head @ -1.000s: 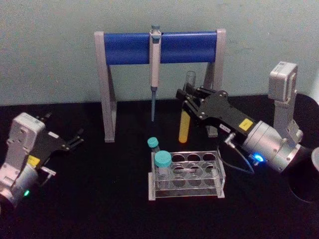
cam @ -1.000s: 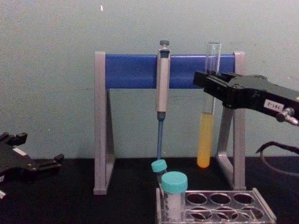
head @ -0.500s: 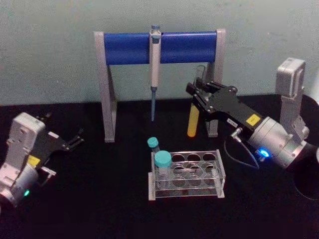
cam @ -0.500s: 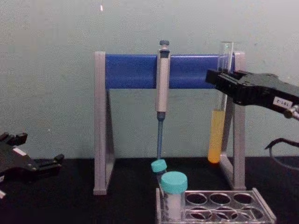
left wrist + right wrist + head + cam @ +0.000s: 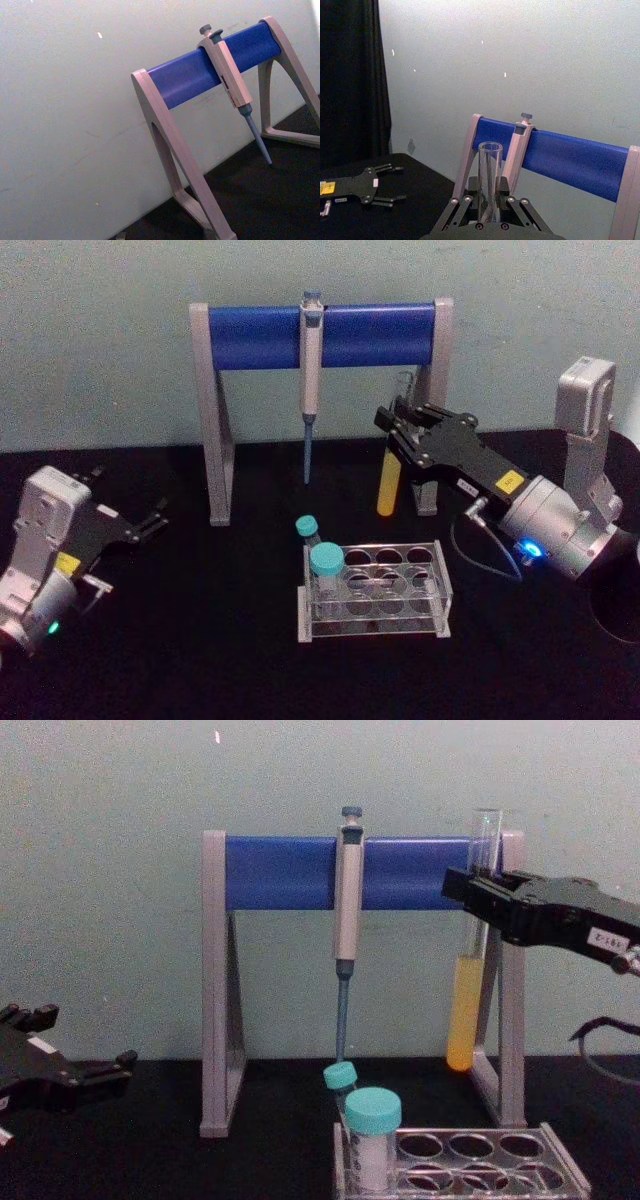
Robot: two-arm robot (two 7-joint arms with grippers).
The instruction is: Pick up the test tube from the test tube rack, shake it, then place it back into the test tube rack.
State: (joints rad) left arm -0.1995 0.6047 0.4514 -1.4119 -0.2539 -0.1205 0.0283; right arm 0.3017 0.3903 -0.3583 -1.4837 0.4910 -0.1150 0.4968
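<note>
Above and behind the test tube rack, the right gripper was clamped on the upper part of the test tube, holding it in the air before the right leg of the pipette stand. The chest view showed the tube slightly tilted, with yellow liquid in its lower part; the right wrist view showed its open, uncapped mouth. The left gripper sat parked at the left, fingers apart.

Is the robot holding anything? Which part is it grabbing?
Yes. The right gripper pinches the test tube by its clear upper part, above the yellow liquid. The left gripper holds nothing.
</note>
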